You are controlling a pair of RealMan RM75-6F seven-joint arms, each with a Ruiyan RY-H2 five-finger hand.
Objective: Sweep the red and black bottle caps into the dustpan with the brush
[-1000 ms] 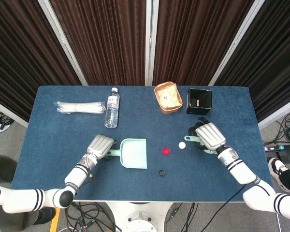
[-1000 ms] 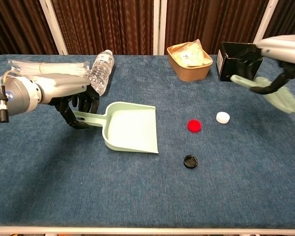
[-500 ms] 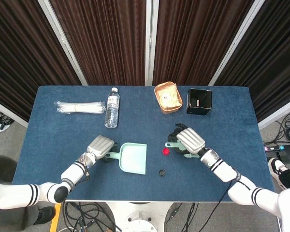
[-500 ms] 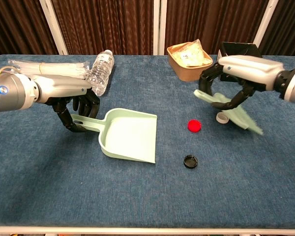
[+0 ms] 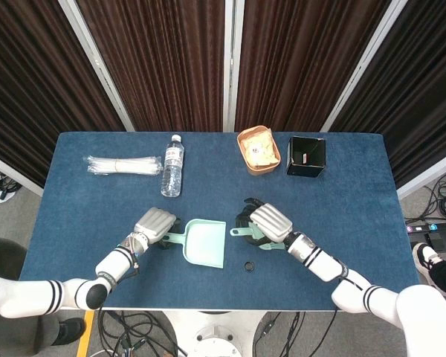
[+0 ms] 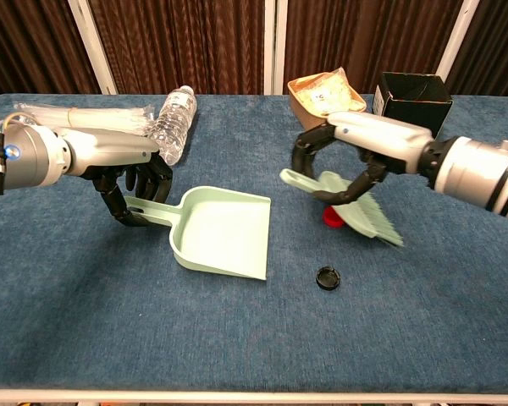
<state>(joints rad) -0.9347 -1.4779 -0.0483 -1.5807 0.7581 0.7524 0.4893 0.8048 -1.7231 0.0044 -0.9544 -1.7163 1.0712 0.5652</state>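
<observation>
Closest to the robot on the blue table point(image 6: 237, 355) is the black bottle cap point(image 6: 328, 277), a small open ring lying flat, off to the right of the dustpan's mouth. The dustpan point(image 6: 222, 233) is pale mint green plastic with raised side walls, its front edge tipped toward the caps. The left hand point(image 6: 129, 188) has its dark fingers wrapped around the dustpan's handle. Just past the black cap, the red bottle cap point(image 6: 331, 220) is partly hidden under the brush point(image 6: 347, 203), much of it still showing in the chest view. The brush is the same mint green, short handle pointing left and bristles fanned down to the right, right over the red cap. The right hand point(image 6: 349, 152) grips it, fingers curled around the handle. Farther back there's a clear water bottle point(image 5: 172, 165) lying on its side, a bundle of plastic-wrapped sticks point(image 5: 123, 165), a tan bowl point(image 5: 258, 150) with a packet inside, and a black box point(image 5: 306, 156).
</observation>
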